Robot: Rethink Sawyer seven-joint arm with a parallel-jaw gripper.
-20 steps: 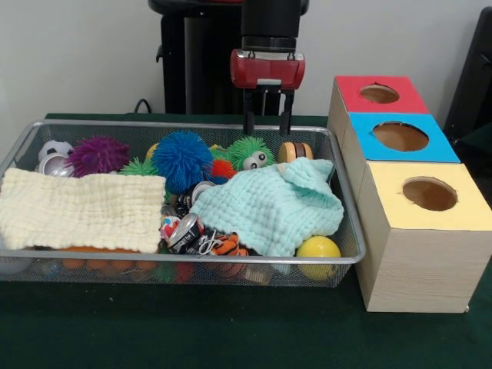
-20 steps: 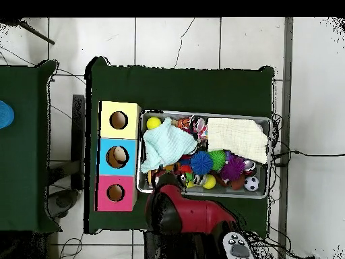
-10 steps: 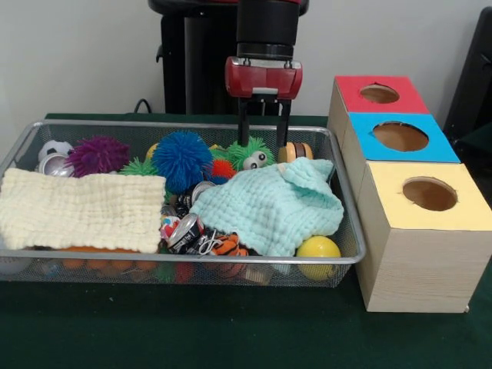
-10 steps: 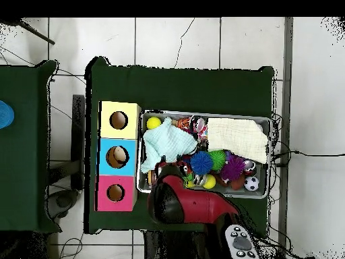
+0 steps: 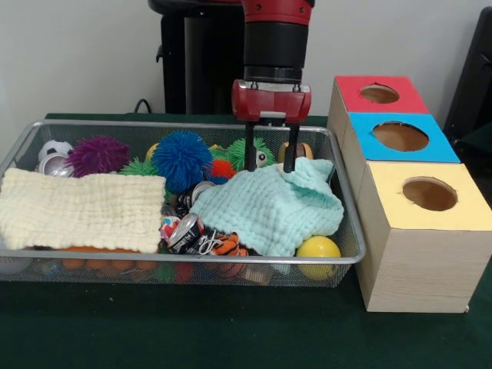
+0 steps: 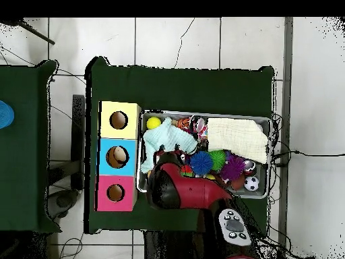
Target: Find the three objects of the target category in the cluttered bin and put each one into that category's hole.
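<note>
The end effector [image 5: 270, 158] hangs at a tilt from the upright arm [image 5: 274, 38] with its two fingers spread wide and empty, their tips at the far edge of the mint cloth [image 5: 270, 207] in the right part of the wire basket [image 5: 177, 265]. No clear bottle shows in either view, so any of them probably lies hidden under this cloth or the cream cloth [image 5: 81, 209] further left. The blue-topped hole [image 5: 400, 136] sits to the right of the basket, in the middle box on the tabletop [image 5: 231, 330].

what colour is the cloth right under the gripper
Pale mint green cloth, below the open gripper; clearest in the front view.
</note>
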